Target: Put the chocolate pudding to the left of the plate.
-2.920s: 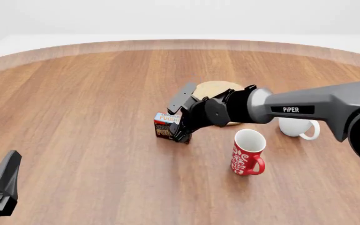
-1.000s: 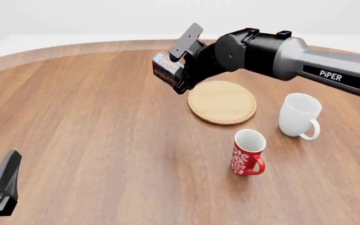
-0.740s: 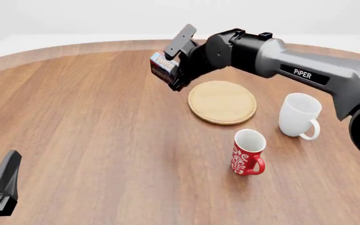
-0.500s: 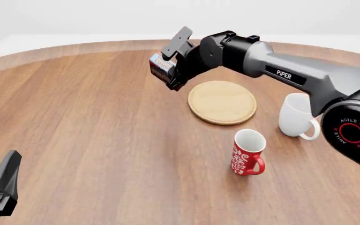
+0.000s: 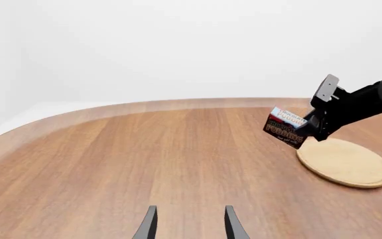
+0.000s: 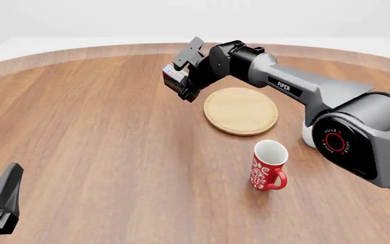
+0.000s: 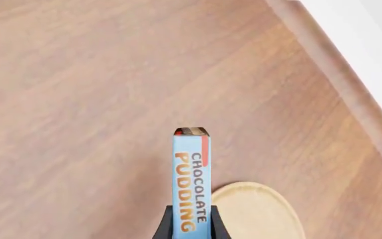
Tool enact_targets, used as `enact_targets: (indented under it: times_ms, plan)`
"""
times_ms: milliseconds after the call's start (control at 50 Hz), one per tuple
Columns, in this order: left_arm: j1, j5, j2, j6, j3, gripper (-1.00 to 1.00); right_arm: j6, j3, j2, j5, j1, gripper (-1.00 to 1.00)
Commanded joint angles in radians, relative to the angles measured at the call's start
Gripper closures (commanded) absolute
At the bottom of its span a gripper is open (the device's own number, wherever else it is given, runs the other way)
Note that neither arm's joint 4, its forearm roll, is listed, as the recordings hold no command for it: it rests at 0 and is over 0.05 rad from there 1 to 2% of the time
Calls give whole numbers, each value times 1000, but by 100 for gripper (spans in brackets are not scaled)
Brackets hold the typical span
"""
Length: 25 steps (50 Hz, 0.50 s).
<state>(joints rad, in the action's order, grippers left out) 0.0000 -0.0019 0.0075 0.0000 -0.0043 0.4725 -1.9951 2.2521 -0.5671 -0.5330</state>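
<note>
Aloft, chocolate pudding [image 6: 175, 80] tilted, long axis along right pincer [image 6: 187, 81]

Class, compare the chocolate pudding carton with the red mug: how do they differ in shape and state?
The chocolate pudding is a boxy carton, tilted and held off the table by the right gripper; the red mug is a round cylinder with a handle, standing upright on the table, untouched. Both carry printed decoration.
</note>
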Motion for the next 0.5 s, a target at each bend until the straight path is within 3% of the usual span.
enact_targets:
  times_ms: [20, 500]
  plan:
    - [0, 0, 0, 0, 0, -100, -15, -44, 49, -15, 2, 100]
    - [0, 0, 0, 0, 0, -100, -25, -47, 92, 4, 6, 100]
